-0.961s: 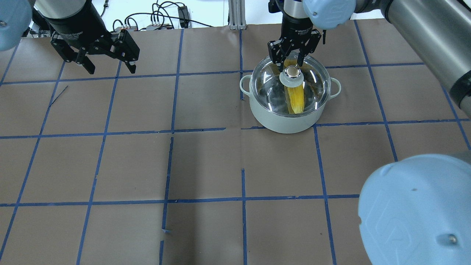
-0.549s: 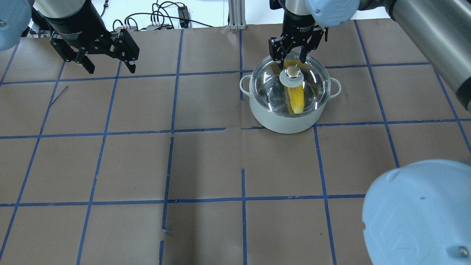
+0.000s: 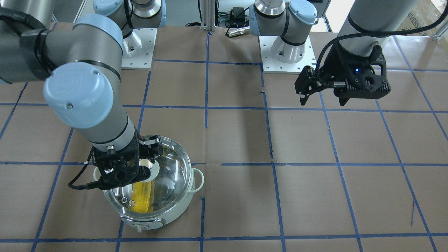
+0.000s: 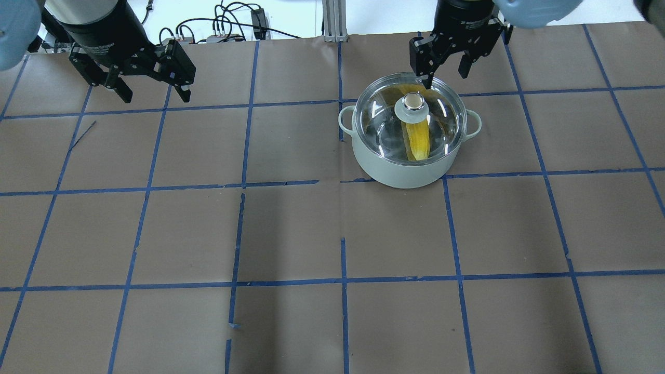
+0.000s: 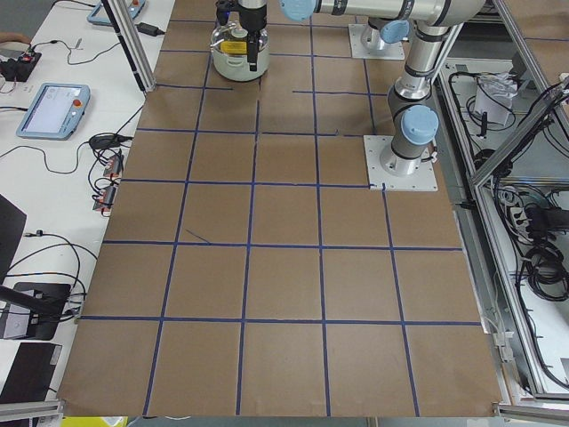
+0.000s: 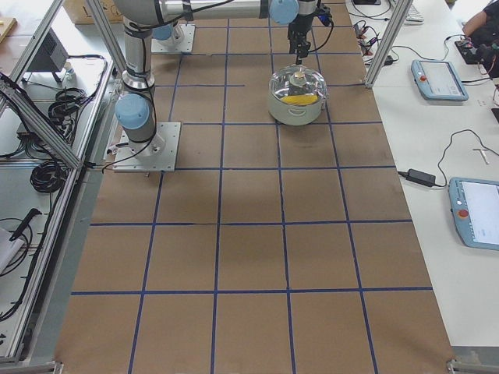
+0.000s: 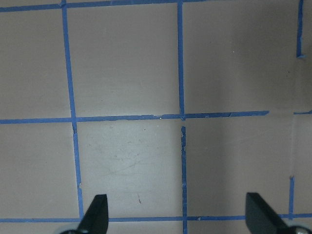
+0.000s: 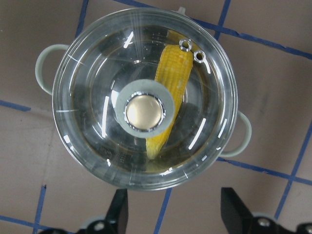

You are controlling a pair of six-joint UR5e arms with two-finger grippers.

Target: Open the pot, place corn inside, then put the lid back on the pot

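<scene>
The pale-green pot [image 4: 402,169] stands on the table right of centre. The glass lid [image 4: 441,111] sits on it, its knob [image 4: 412,102] free. The yellow corn [image 4: 419,140] lies inside under the lid and shows in the right wrist view [image 8: 174,78]. My right gripper [image 4: 446,75] is open and empty, above the pot's far rim and clear of the knob. The right wrist view looks straight down on the lid [image 8: 87,92], with the fingers [image 8: 118,207] apart. My left gripper [image 4: 156,96] is open and empty at the far left, over bare table [image 7: 176,217].
Brown paper with a blue tape grid [image 4: 291,234] covers the table. Cables and a power brick [image 4: 228,28] lie beyond the far edge. The arm bases [image 3: 287,52] stand at the robot's side. Tablets [image 6: 440,78] rest on a side bench.
My right gripper has risen off the lid knob and drawn back toward the far edge, staying open. The right elbow has left the overhead view. Lid, pot, corn and left arm have not moved.
</scene>
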